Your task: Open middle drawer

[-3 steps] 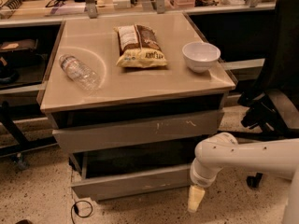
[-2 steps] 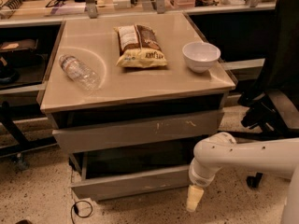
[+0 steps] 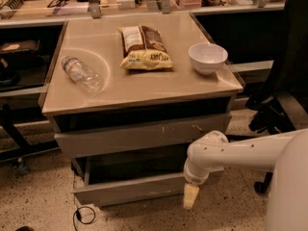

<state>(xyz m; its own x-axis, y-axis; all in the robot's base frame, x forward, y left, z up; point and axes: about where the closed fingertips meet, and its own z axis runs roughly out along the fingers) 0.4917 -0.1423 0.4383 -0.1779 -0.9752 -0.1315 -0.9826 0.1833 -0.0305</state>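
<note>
1. The wide, grey-beige, flat-fronted middle drawer (image 3: 130, 189) juts partly out below the front edge of the beige counter (image 3: 144, 88).
2. The cream-tipped gripper (image 3: 191, 196) hangs at the drawer's front, under the counter's front-right corner, likely placed to pull. How far it is open cannot be told.

The arm (image 3: 250, 152) is a smooth, glossy white tube that widens at the right into a broad, rounded white shell (image 3: 288, 191). It ends in a bulbous white joint (image 3: 206, 154) dotted with a few small dark screw holes. Below that joint, low in the view and right of centre, hangs the gripper (image 3: 190, 197), a short, pale cream-yellow stub.
</note>
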